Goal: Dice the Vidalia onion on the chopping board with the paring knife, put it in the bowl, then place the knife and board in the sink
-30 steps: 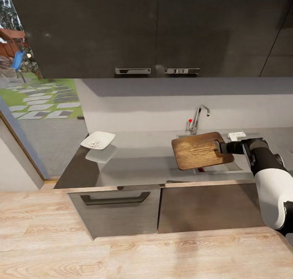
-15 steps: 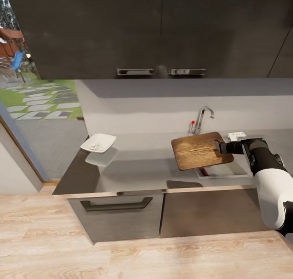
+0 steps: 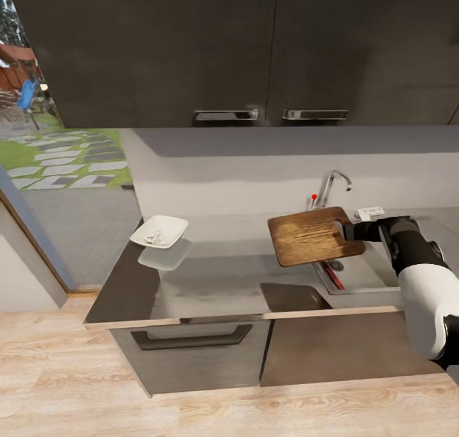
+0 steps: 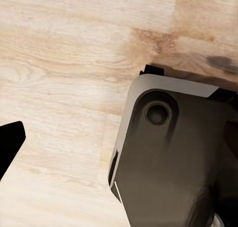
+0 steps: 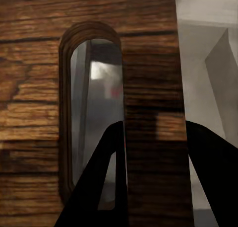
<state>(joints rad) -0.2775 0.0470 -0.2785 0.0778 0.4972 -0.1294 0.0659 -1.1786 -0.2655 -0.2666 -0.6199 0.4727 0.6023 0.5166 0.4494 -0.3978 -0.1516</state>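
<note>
We are pinching the board by its handle end with our right gripper; in the right wrist view the dark fingers are clamping the wooden strip beside the slot, one on each face. The board is hanging level above the surface, its near edge overlapping the far-left part of the sink, which is lying at about five o'clock from the board. The knife is already resting in the basin just under the board's edge, and the tap is standing at twelve o'clock behind it. Well off at nine o'clock, the bowl is sitting with small white pieces inside. Our left gripper is pointing at the wooden floor, and we cannot tell its state. We are judging this as the final step: next we are needing to carry the board rightward over the basin, lower it and let go.
</note>
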